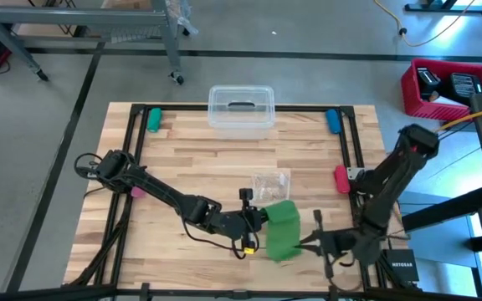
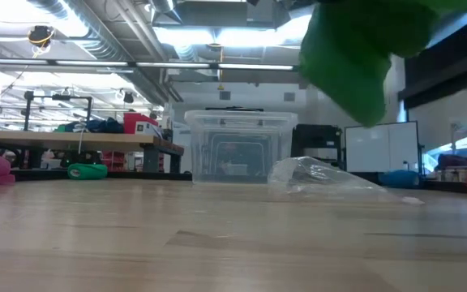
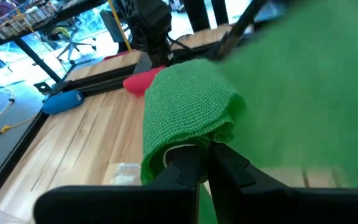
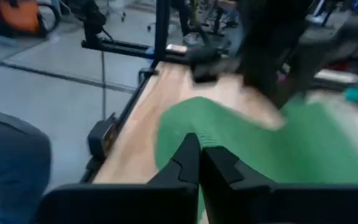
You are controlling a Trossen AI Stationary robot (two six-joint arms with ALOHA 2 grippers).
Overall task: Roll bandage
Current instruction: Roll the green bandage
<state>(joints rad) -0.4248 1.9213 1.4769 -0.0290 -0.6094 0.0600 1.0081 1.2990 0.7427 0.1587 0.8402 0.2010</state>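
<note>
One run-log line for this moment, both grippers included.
left gripper: shut on bandage | right gripper: shut on bandage's other end | bandage: lifted off table | rolled: not yet

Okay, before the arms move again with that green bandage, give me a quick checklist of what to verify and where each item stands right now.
1. Left gripper shut on the bandage: ok, the fabric drapes over its closed jaws.
2. Right gripper shut on the bandage's other part: ok, jaws closed with green fabric at the tips.
3. Bandage lifted off the table: ok, the low view shows it hanging above the wood.
4. Clear plastic bag out of the way: not ok, it lies right beside the bandage.
5. Clear bin clear of the work: ok, it sits at the far edge.
6. Roll started neatly: cannot tell, the fabric looks bunched.
</note>
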